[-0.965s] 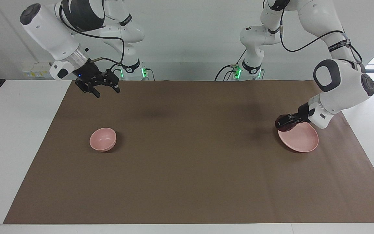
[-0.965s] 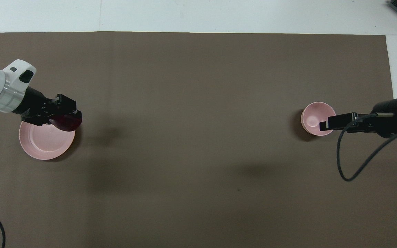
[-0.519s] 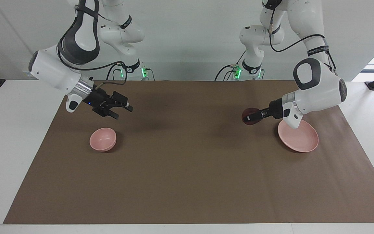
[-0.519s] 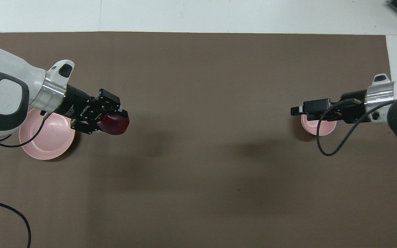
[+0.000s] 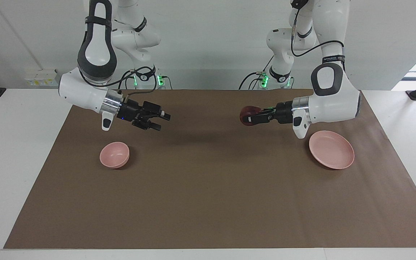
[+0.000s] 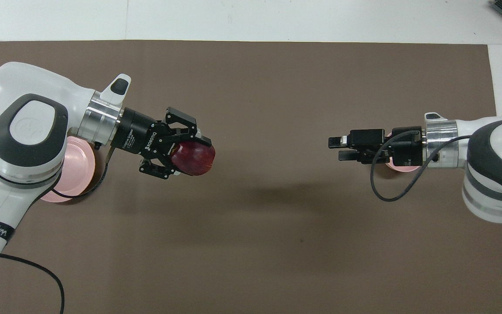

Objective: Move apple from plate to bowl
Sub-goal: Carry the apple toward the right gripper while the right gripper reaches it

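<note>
The dark red apple [image 5: 246, 113] is in my left gripper [image 5: 252, 117], which is shut on it and holds it in the air over the bare brown mat, between the plate and the table's middle. In the overhead view the apple [image 6: 194, 158] sits between the left gripper's fingers [image 6: 180, 131]. The pale pink plate [image 5: 331, 149] lies empty toward the left arm's end. The small pink bowl [image 5: 114, 154] stands empty toward the right arm's end. My right gripper [image 5: 161, 122] is open and empty in the air over the mat, pointing at the table's middle. In the overhead view it [image 6: 336, 148] covers most of the bowl [image 6: 398, 165].
A brown mat [image 5: 208, 187] covers most of the white table [image 5: 16, 151]. A black cable [image 6: 390, 192] hangs from the right wrist. The left arm covers part of the plate [image 6: 79, 168] in the overhead view.
My left gripper has lifted the apple off the plate and carried it toward the table's middle. My right gripper has swung down and toward the middle, past the bowl.
</note>
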You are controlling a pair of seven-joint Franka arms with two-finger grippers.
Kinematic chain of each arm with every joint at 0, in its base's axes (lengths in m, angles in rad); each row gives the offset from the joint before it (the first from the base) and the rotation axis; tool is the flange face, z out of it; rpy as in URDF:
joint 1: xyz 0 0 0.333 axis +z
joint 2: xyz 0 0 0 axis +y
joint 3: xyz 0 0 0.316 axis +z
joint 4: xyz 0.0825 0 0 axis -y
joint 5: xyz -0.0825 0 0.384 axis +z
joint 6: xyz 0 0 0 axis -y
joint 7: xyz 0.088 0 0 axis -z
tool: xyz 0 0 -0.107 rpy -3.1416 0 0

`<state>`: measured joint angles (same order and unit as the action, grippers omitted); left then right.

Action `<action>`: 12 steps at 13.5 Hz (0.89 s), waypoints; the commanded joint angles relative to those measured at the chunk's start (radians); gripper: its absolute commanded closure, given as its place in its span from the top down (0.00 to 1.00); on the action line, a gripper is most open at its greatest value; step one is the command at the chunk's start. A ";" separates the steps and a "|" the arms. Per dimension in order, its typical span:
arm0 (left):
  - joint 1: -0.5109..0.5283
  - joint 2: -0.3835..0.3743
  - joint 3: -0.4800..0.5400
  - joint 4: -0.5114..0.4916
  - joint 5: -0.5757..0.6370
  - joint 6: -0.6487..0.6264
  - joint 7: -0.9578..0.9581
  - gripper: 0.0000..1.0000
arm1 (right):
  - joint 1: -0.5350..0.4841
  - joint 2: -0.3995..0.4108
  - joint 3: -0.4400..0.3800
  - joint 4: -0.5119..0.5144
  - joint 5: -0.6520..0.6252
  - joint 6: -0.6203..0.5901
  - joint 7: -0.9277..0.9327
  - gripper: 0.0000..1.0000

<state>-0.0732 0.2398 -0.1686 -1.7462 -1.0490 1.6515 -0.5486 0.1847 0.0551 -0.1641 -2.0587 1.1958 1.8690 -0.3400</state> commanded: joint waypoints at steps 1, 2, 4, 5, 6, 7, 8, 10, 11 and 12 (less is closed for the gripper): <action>0.001 0.012 -0.044 0.017 -0.101 -0.003 -0.065 0.00 | 0.028 -0.080 0.001 -0.099 0.088 0.012 -0.027 1.00; 0.000 0.013 -0.058 0.017 -0.129 0.007 -0.070 0.00 | 0.028 -0.086 0.003 -0.103 0.108 0.003 -0.025 1.00; 0.003 0.016 -0.110 0.025 -0.179 0.014 -0.073 0.00 | 0.032 -0.090 0.005 -0.104 0.166 -0.051 -0.011 1.00; 0.003 0.022 -0.133 0.031 -0.225 0.037 -0.073 0.00 | 0.032 -0.092 0.003 -0.104 0.195 -0.079 -0.010 1.00; 0.003 0.041 -0.161 0.040 -0.259 0.072 -0.073 0.00 | 0.030 -0.095 0.003 -0.110 0.206 -0.088 -0.010 1.00; 0.003 0.064 -0.199 0.053 -0.275 0.091 -0.073 0.00 | 0.030 -0.101 0.003 -0.116 0.224 -0.097 -0.011 1.00; 0.003 0.078 -0.218 0.060 -0.285 0.096 -0.089 0.00 | 0.035 -0.109 0.003 -0.129 0.250 -0.099 -0.023 1.00; -0.002 0.079 -0.227 0.054 -0.327 0.096 -0.160 0.00 | 0.033 -0.115 0.003 -0.133 0.268 -0.123 -0.043 1.00; -0.013 0.084 -0.229 0.056 -0.330 0.100 -0.187 0.00 | 0.019 -0.115 0.003 -0.133 0.268 -0.154 -0.043 1.00; -0.032 0.084 -0.230 0.057 -0.333 0.114 -0.203 0.00 | 0.015 -0.118 0.001 -0.135 0.268 -0.177 -0.047 1.00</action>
<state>-0.0752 0.3069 -0.3990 -1.7197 -1.3591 1.7454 -0.6937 0.2178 -0.0322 -0.1634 -2.1564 1.4313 1.7288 -0.3429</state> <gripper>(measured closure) 0.207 0.000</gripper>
